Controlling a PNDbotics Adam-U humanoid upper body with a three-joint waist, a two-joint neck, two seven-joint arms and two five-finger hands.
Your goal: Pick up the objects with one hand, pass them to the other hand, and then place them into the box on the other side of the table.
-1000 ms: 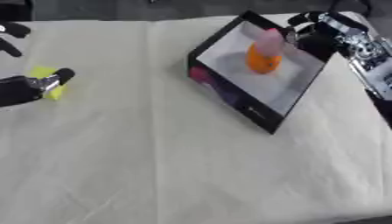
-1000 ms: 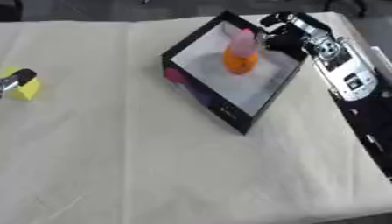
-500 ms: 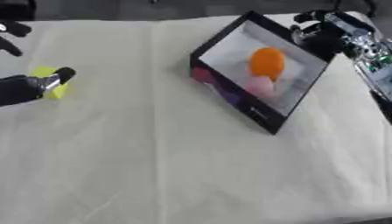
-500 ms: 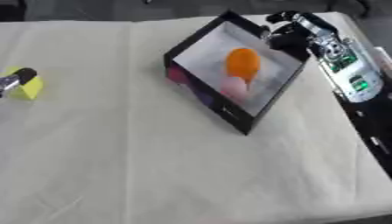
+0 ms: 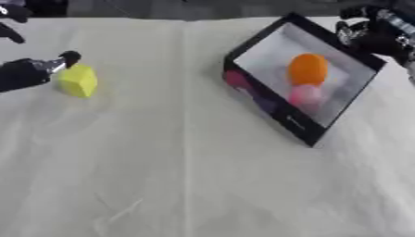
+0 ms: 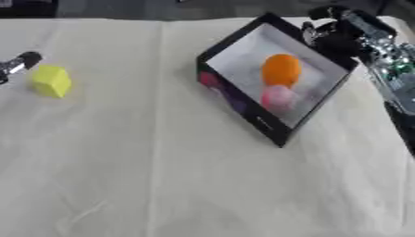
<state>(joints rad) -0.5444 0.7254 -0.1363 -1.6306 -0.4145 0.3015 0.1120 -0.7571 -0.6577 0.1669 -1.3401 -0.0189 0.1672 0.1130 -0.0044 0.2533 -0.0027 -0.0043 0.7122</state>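
A black box [image 5: 293,124] with a white inside stands tilted at the far right of the table. An orange round piece [image 5: 308,68] lies in it, with a pink piece [image 5: 305,95] just below and touching it. My right hand [image 6: 334,33] hovers at the box's far corner, fingers relaxed, holding nothing. A yellow block [image 5: 78,81] sits on the cloth at the far left. My left hand [image 5: 28,71] comes in from the left edge, and one straight finger [image 5: 68,58] reaches the block's top corner; the rest of the hand is cut off.
A cream cloth [image 5: 186,166] covers the table. My right forearm, with an exposed green board [image 6: 391,62], runs down the right edge past the box. A dark shape [image 5: 12,14] shows at the far left corner.
The orange and pink piece, upright under my right hand a second ago, now lies flat in the box, and that hand has drawn back. The camera has shifted; the left hand stays by the block.
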